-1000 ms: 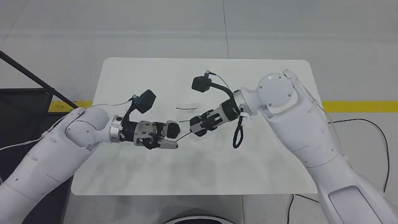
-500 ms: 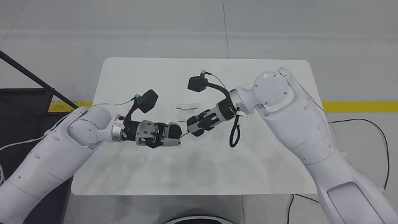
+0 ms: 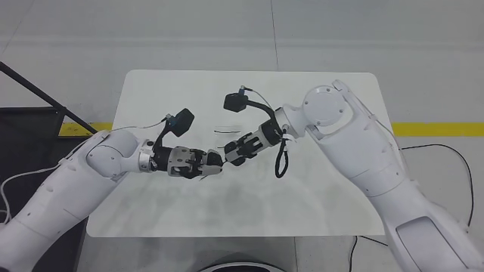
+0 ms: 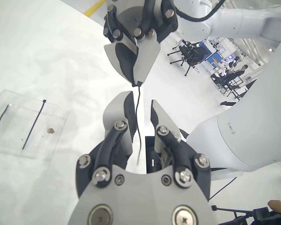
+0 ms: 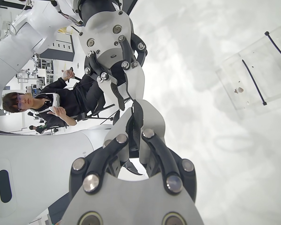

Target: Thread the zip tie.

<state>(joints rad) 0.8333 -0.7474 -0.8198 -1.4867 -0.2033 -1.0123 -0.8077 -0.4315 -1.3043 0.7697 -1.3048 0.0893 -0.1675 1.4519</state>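
While the left gripper (image 4: 141,99) stands parted above the table (image 4: 37,47), the zip tie (image 4: 138,113) runs through the gap between its fingers; just beyond, the right gripper (image 4: 136,80) is clamped on the tie's end; farther off, two spare ties (image 4: 34,124) lie on a clear sheet (image 4: 14,127).

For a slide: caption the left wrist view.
Right gripper pinches a thin black plastic zip tie, its strap running through the open left gripper.

Thin black zip tie (image 4: 138,114), end pinched by right gripper (image 4: 137,83), strap slightly wavy.
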